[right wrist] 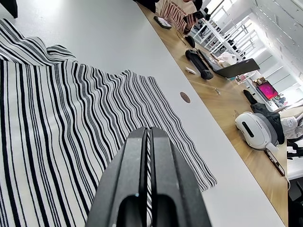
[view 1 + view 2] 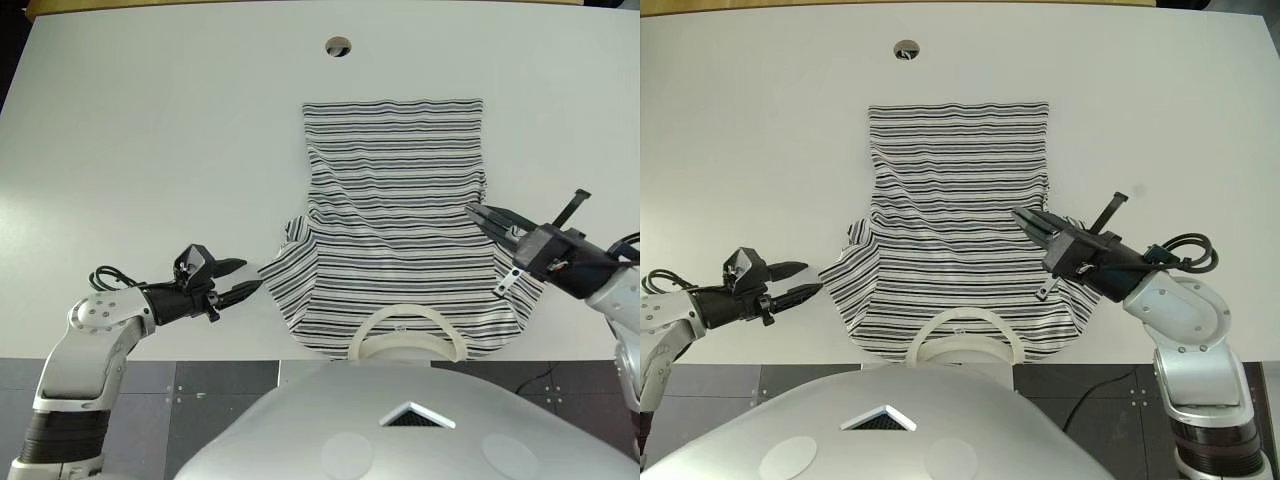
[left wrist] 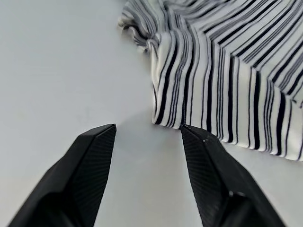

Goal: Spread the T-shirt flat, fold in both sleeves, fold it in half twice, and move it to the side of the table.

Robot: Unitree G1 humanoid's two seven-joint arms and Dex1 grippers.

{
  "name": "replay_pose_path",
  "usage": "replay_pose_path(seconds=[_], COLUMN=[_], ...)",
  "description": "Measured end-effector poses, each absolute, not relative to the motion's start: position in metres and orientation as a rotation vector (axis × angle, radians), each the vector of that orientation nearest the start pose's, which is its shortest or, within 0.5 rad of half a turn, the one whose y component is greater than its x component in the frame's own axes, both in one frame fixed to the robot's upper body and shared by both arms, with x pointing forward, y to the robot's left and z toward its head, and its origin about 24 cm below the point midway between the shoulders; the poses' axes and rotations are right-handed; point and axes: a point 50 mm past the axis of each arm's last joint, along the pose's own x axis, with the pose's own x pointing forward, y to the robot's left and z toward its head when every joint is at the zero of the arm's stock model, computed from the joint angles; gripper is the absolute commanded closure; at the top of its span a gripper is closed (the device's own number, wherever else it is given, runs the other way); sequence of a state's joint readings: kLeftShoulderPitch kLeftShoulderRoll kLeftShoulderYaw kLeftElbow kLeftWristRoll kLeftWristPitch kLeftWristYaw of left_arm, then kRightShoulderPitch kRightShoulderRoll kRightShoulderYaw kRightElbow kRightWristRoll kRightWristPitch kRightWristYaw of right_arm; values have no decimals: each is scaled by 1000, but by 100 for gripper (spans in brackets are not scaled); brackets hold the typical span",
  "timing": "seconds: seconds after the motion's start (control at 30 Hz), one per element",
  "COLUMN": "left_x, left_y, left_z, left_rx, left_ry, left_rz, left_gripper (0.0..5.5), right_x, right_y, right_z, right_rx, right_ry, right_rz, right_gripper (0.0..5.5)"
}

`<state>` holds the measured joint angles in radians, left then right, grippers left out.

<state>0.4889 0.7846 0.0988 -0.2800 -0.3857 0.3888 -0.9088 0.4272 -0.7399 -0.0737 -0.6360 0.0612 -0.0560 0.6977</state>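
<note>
Showing 1 striped T-shirt (image 2: 400, 200) lying on the white tabletop (image 2: 150, 150), approx. mid-tabletop, with the hem toward the far edge and the white collar (image 2: 408, 316) at the near edge (next to the robot). Shirt body is mostly flat. The L sleeve (image 2: 285, 272) juts out to the robot's left w/ a small crumpled fold at its upper corner.

L claw (image 2: 253, 274): low over the tabletop just beside the L sleeve's edge, its 2 fingers partly open w/ nothing between them. 1 fingertip sits at the cloth's edge in the left wrist view (touching or not: cannot tell).

R claw (image 2: 478, 213): above the shirt's right side, fingers pressed together, no cloth between them.

1 round cable hole (image 2: 338, 46) sits in the tabletop beyond the hem, well apart from the shirt.
</note>
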Motion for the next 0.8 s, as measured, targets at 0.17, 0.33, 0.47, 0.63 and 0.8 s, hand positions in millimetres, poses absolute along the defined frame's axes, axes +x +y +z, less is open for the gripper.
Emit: replay_pose_path(seconds=[0.17,0.33,0.47,0.63,0.8], left_x=[135,129,123,121,124], left_y=[246,240,238,238,237], left_z=[28,28,28,28,25], left_rx=[59,-13,-6,40,26], left_ry=[708,713,731,743,727], left_rz=[-864,-898,-933,-956,-933], left_gripper=[294,294,363,444,528], right_x=[156,155,155,156,159], right_y=[-191,-194,-195,-199,-211], right_z=[115,110,111,113,111], right_rx=[-716,-715,-718,-733,-751], right_ry=[-14,12,12,11,44], right_rz=[893,883,879,858,786], right_gripper=[540,540,540,540,540])
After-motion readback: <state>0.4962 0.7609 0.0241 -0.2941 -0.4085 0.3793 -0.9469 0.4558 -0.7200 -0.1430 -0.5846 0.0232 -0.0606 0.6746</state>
